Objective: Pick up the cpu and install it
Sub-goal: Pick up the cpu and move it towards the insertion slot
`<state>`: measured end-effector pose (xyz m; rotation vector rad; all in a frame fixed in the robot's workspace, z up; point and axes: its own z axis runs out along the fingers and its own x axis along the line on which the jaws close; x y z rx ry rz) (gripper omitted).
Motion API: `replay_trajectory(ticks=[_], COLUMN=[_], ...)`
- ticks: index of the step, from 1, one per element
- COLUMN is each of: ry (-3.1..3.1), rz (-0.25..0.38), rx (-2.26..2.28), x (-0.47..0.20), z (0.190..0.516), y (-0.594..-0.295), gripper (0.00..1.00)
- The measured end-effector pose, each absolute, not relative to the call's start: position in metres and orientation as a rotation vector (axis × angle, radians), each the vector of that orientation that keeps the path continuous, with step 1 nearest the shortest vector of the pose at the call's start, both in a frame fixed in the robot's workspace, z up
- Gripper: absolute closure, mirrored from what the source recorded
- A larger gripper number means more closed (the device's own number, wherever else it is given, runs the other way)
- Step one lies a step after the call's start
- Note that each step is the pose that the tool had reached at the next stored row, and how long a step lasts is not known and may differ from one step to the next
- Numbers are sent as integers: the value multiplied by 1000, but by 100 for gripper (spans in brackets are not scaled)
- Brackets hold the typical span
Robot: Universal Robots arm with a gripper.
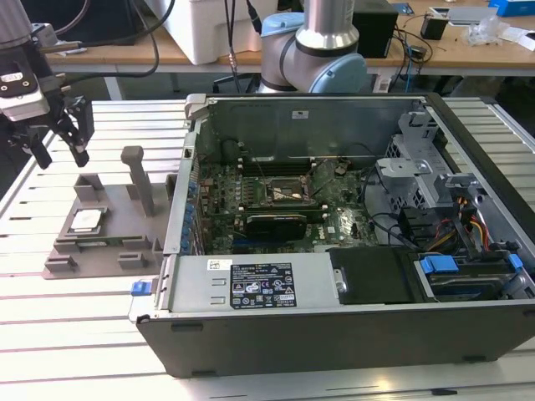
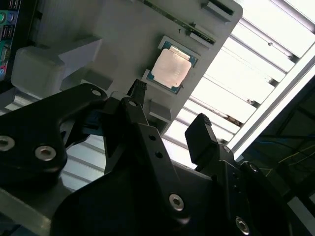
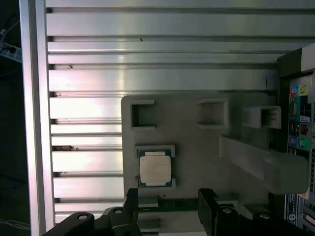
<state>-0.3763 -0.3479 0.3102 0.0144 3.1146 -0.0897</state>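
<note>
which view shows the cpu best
The first wrist view: it faces the cpu squarely, seated in the grey tray. The second wrist view shows it at a slant; the exterior view, from afar, obliquely.

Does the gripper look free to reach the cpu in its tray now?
Probably yes: the open gripper hangs above the tray, nothing covers the cpu, and the tall post stands aside.

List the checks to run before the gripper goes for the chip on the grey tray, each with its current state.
1. Black two-finger gripper open and empty: ok.
2. Small square silver-topped cpu lying flat in the grey moulded plastic tray: ok.
3. Cpu top uncovered: ok.
4. Fingers around the cpu: not ok, gripper hovers above the tray, apart from it.
5. Dark square socket in the open grey metal computer case ready: cannot tell.
</note>
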Motion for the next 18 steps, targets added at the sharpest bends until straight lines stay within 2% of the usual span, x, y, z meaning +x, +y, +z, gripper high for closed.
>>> replay_trajectory(ticks=[18], ry=[3115], rz=[-90], rx=[14], x=[-376], z=[301], y=[-348], gripper=[40])
